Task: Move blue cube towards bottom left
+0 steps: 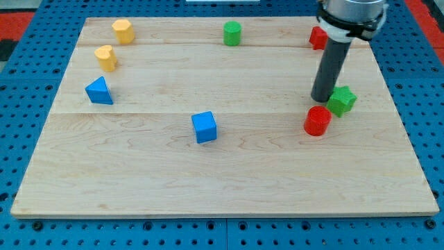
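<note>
The blue cube (205, 127) sits on the wooden board (139, 173) a little left of centre. My tip (322, 98) is far to the cube's right, at the end of the dark rod. It stands just above the red cylinder (317, 121) and just left of the green star-shaped block (341, 101).
A blue triangular block (99, 91) lies at the view's left. Two yellow blocks (106, 57) (123, 31) sit at the top left. A green cylinder (232, 33) is at the top centre. A red block (318, 37) is partly hidden behind the rod at the top right.
</note>
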Motion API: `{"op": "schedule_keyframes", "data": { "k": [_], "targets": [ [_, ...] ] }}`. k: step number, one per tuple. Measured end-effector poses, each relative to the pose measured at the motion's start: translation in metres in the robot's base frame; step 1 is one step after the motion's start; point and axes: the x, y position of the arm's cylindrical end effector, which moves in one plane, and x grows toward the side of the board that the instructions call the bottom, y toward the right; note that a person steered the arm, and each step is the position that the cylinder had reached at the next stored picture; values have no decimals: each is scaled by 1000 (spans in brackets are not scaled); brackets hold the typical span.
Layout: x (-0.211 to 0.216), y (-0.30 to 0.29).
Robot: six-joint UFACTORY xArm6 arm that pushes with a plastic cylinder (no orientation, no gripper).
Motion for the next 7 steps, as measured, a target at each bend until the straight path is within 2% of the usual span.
{"op": "schedule_keyframes", "data": {
  "k": [1,3,5,7],
  "targets": [
    [-16,-17],
    [-20,-39],
    [15,-90],
    [57,-181]
  ]
}}
